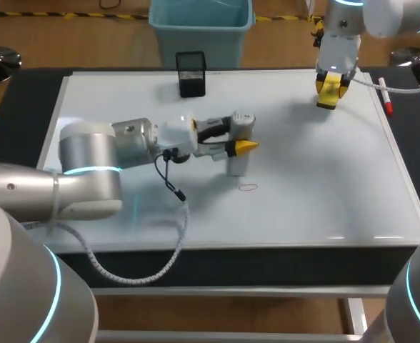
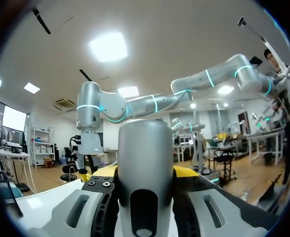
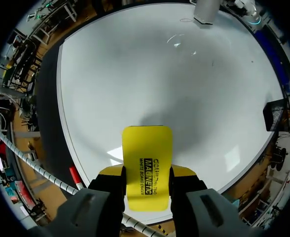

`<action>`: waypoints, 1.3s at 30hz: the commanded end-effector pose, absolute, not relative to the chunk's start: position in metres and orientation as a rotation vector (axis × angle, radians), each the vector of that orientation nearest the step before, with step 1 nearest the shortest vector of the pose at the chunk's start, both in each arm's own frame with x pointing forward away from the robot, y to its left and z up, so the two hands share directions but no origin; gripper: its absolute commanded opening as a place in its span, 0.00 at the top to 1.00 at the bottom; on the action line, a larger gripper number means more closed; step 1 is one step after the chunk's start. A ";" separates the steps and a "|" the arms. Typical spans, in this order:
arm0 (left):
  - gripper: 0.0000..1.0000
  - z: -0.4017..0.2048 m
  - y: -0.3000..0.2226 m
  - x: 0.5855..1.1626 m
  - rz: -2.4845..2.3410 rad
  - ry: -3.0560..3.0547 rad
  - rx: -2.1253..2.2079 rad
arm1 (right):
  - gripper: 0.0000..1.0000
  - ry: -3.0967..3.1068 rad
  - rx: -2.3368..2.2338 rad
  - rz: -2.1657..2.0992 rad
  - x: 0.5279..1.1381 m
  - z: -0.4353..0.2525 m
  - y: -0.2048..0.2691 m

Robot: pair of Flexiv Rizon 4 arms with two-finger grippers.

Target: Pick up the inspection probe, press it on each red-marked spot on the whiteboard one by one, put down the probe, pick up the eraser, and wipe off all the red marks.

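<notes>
Left hand [image 1: 243,133] grips the probe [image 1: 237,166], upright over the whiteboard [image 1: 324,179]. A red mark [image 1: 247,187] lies just beside its base, toward the near edge. Right hand [image 1: 331,87] grips the eraser [image 1: 328,101], well apart.

Head cam: high behind robot, looks down on whole whiteboard [image 1: 324,179]. Left wrist cam: near level, tight behind probe [image 2: 145,158], faces right arm [image 2: 209,81]. Right wrist cam: looks down over eraser [image 3: 147,163]; shares whiteboard, probe with head.
</notes>
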State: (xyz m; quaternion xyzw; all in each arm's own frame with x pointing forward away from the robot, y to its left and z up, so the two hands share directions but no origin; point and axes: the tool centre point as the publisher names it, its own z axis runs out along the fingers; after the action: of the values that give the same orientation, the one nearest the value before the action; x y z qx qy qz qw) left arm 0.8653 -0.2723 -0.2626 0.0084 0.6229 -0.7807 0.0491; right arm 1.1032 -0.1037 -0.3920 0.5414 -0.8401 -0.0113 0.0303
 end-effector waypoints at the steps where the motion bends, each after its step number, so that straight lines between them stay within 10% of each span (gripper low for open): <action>1: 1.00 -0.247 -0.241 0.871 -2.329 1.895 -0.010 | 1.00 -2.586 1.670 -0.032 1.104 -0.391 -0.104; 39: 1.00 -0.268 -0.076 0.972 -2.219 1.681 -0.326 | 1.00 -2.586 1.670 -0.032 1.104 -0.391 -0.104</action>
State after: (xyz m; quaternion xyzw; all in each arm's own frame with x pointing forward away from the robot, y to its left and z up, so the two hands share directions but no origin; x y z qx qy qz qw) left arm 0.9728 -0.0777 -0.2672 -0.1126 0.5951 -0.7785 0.1645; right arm 1.1032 -0.1037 -0.3920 0.5414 -0.8401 -0.0113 0.0302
